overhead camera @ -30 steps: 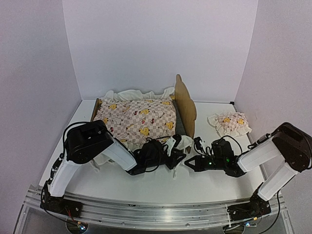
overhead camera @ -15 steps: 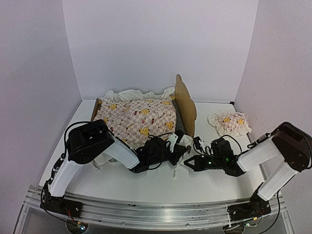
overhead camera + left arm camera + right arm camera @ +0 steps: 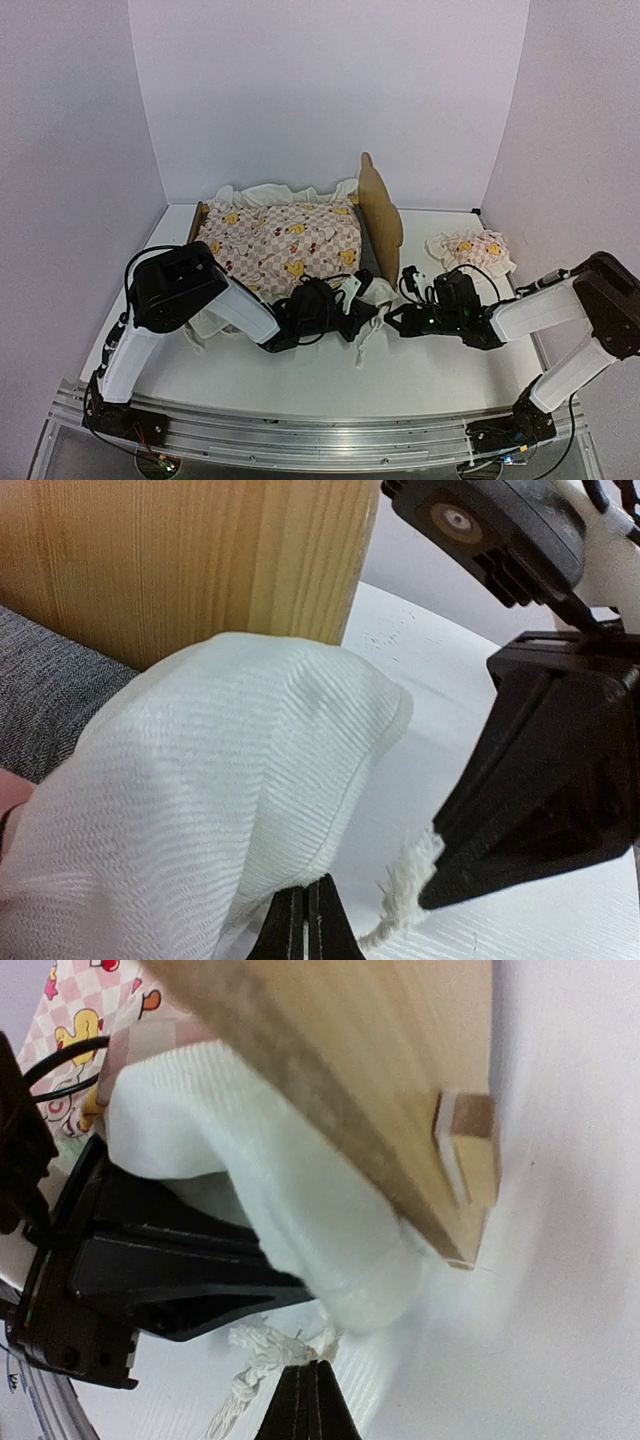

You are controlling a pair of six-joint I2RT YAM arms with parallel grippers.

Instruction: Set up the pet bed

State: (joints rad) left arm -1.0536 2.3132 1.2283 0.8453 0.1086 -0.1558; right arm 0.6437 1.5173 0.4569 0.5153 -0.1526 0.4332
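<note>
Standing far-centre on the white table (image 3: 300,385): light-wood pet bed (image 3: 383,215) with a bear-ear headboard, covered by a pink checked duck quilt (image 3: 285,240). Small matching pillow (image 3: 470,252) lies well to the right. Both clenched at the quilt's cream ruffle (image 3: 230,780) beside the headboard: left tool (image 3: 306,920), right tool (image 3: 310,1400); can't tell if cloth is pinched.

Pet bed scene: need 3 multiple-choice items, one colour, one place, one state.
1. Ducks on the quilt are: A yellow, B blue, C green.
2. The pillow lies: A on the quilt, B on the table beyond the headboard, C under the quilt.
3. The left gripper has its jaws: A wide open, B out of view, C shut.

Answers:
1. A, yellow ducks on pink checks.
2. B, it sits alone on bare tabletop.
3. C, the fingertips meet in the left wrist view.
</note>
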